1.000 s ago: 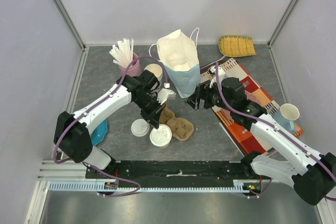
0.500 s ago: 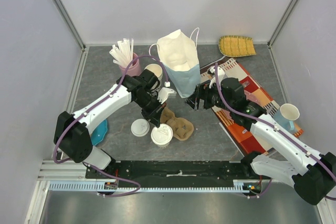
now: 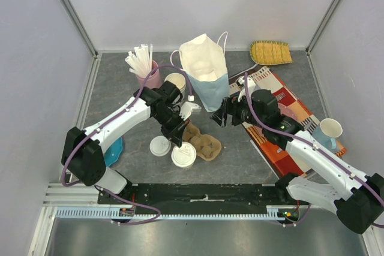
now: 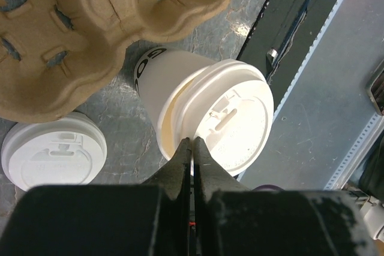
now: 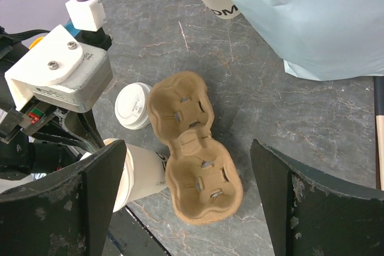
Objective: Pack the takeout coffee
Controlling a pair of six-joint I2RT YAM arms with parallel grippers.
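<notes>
The takeout coffee (image 3: 183, 155) is a white paper cup with a white lid, standing by the near end of the brown pulp cup carrier (image 3: 203, 142). In the left wrist view its lid (image 4: 231, 118) sits askew, and a crescent of the cup's inside shows. My left gripper (image 4: 191, 143) is shut, its tips on the lid at its edge. My right gripper (image 5: 187, 148) hangs open above the carrier (image 5: 192, 148), with nothing between its fingers. The cup (image 5: 141, 175) shows beside its left finger.
A loose white lid (image 3: 160, 145) lies left of the cup. A white-and-blue paper bag (image 3: 206, 76) stands open behind the carrier. A stack of lidless cups (image 3: 176, 82) and a pink holder of straws (image 3: 144, 67) stand to its left. At right lie a striped mat (image 3: 282, 118), a mug (image 3: 329, 130) and a woven basket (image 3: 271, 52).
The right gripper has edged slightly left toward the bag. The left gripper stays shut at the lid's edge, and the cup has barely shifted.
</notes>
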